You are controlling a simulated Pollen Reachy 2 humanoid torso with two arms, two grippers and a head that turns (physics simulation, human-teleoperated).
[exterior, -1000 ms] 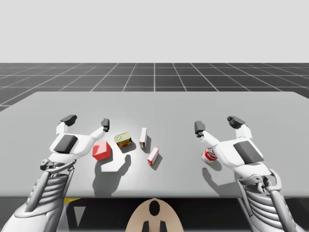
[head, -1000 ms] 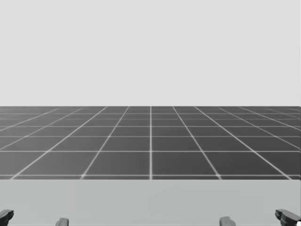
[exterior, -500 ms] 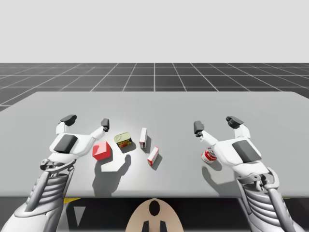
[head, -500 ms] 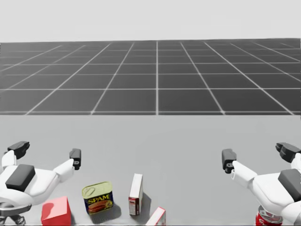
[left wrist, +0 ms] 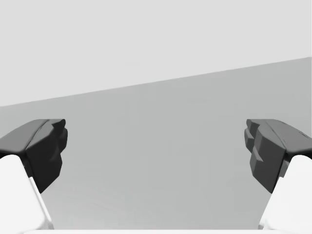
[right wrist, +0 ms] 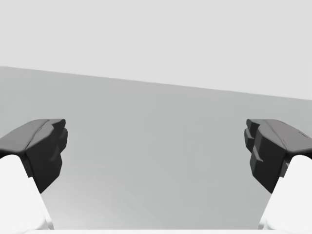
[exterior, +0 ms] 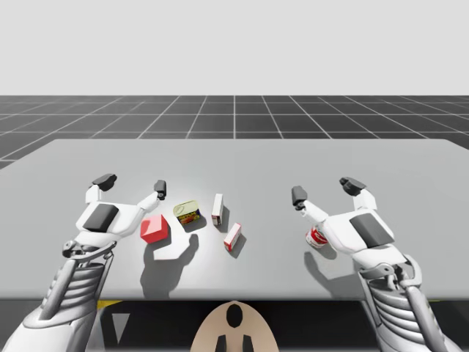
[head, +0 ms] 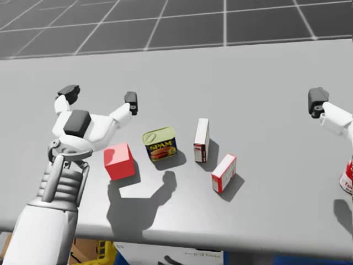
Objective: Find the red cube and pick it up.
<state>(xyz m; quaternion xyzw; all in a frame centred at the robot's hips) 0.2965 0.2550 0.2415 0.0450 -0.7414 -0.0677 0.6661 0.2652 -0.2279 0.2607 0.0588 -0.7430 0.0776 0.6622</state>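
Red cube (head: 118, 161) sits just behind left gripper (head: 100, 96), beside its wrist on the tin (head: 160, 144) side. Fingers wide, nothing held (right gripper (exterior: 325, 189) also wide). Best to draw back, pitch down and straddle the cube squarely, clear of the tin.

Grey table (exterior: 234, 158) carries red cube (exterior: 154, 229); yellow tin (exterior: 187, 213); two white-and-red boxes (exterior: 218, 209) (exterior: 232, 237); red can (exterior: 315, 236).

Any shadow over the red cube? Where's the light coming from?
Head view: no shadow crosses the small red cube; the shadow of my left arm lies on the grey table beside it. High view: shadows fall rightward and toward the near edge, so the light is probably high, far-left.
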